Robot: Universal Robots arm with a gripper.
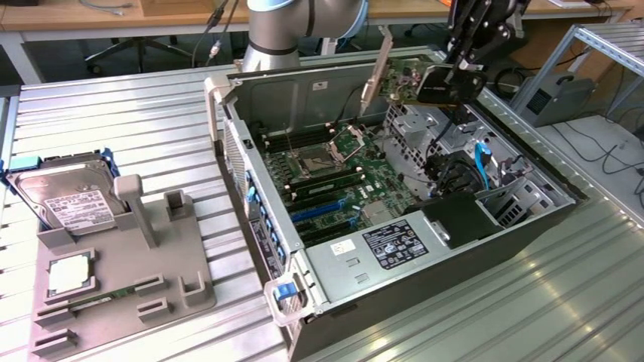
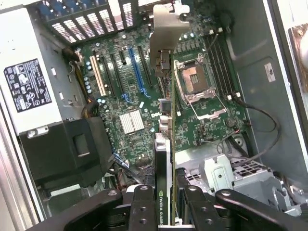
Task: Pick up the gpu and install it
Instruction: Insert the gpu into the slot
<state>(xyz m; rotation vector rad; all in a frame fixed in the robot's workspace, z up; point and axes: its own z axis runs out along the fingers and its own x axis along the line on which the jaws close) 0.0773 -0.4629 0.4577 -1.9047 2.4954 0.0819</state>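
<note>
The gpu [image 1: 430, 84] is a thin dark card with a silver end bracket [image 1: 381, 69]. It hangs in the air over the far side of the open computer case [image 1: 252, 143]. My gripper [image 1: 459, 69] is shut on its black end from above. In the wrist view the gpu [image 2: 163, 154] shows edge-on, clamped between my two black fingers [image 2: 143, 204], with its bracket [image 2: 166, 29] pointing away. Below it lies the green motherboard [image 2: 120, 91] with its blue slot [image 2: 136, 72] and white slot [image 2: 97, 76].
A grey holder [image 1: 176, 290] on the metal table at the exterior view's left carries a hard drive [image 1: 65, 200], a CPU [image 1: 69, 275] and a memory stick [image 1: 96, 303]. Inside the case are a CPU socket [image 2: 197, 82], a labelled power supply [image 1: 397, 241] and a black shroud [image 1: 463, 219].
</note>
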